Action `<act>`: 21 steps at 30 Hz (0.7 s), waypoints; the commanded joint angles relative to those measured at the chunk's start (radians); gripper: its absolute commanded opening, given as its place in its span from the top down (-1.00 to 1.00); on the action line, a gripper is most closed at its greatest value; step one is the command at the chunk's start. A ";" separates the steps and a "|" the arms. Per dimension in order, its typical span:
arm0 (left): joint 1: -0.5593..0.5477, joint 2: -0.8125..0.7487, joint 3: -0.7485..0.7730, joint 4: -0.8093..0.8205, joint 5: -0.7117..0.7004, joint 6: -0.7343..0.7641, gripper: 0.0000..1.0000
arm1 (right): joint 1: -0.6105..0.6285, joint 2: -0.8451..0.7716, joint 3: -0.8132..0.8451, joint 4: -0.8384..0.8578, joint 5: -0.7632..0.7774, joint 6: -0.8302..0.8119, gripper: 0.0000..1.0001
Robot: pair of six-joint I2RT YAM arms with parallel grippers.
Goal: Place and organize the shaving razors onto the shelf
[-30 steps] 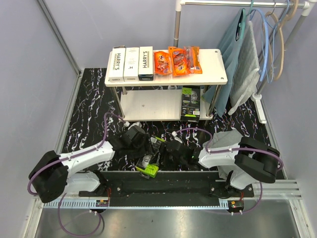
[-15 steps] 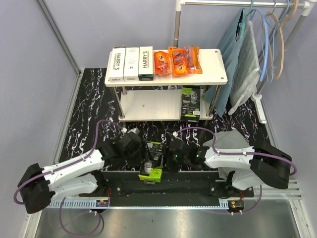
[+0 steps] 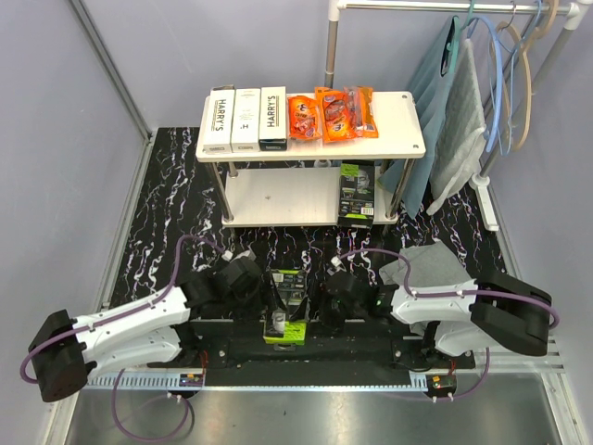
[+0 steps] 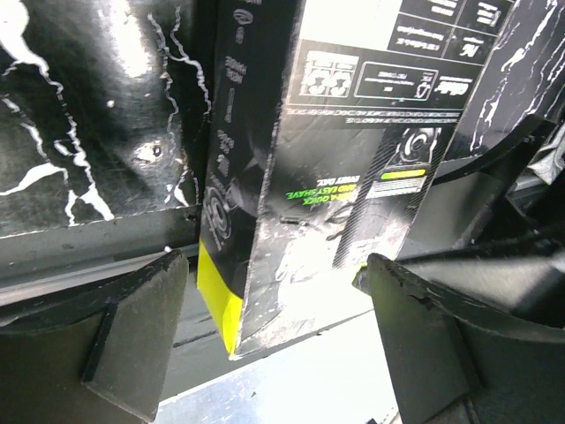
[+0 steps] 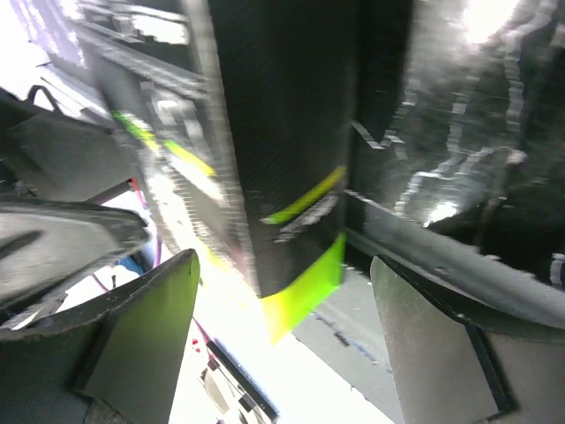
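A black-and-lime razor pack (image 3: 287,304) lies at the near edge of the floor, its lime end over the black base rail. My left gripper (image 3: 262,295) is just left of it and my right gripper (image 3: 324,298) just right. In the left wrist view the pack (image 4: 327,177) sits ahead of the open left gripper (image 4: 278,344), with gaps on both sides. The right gripper (image 5: 282,344) is open too, and the pack (image 5: 282,159) touches neither finger. The shelf (image 3: 398,125) holds three white boxes (image 3: 246,119) and orange packs (image 3: 334,113) on top. Another black-and-lime pack (image 3: 357,193) stands on its lower board (image 3: 278,197).
A grey cloth (image 3: 426,264) lies on the floor beside the right arm. A clothes rail with hangers and garments (image 3: 482,93) stands at the right of the shelf. Purple cables loop off both arms. A metal sheet (image 3: 306,417) runs below the base rail.
Both grippers have opened wider around the black-and-lime pack. The pack has settled straighter and slightly nearer the base rail. Both wrists have dropped toward the near edge.
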 commanded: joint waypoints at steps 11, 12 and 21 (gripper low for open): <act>-0.003 -0.042 0.024 -0.023 -0.042 -0.005 -0.75 | 0.076 0.300 -0.060 0.547 0.134 0.103 -0.65; -0.001 -0.047 0.025 -0.024 -0.045 -0.006 -0.75 | 0.078 0.302 -0.077 0.608 0.136 0.120 -0.57; 0.006 -0.138 0.045 -0.069 -0.097 -0.009 -0.76 | 0.082 0.291 -0.225 0.837 0.199 0.168 0.38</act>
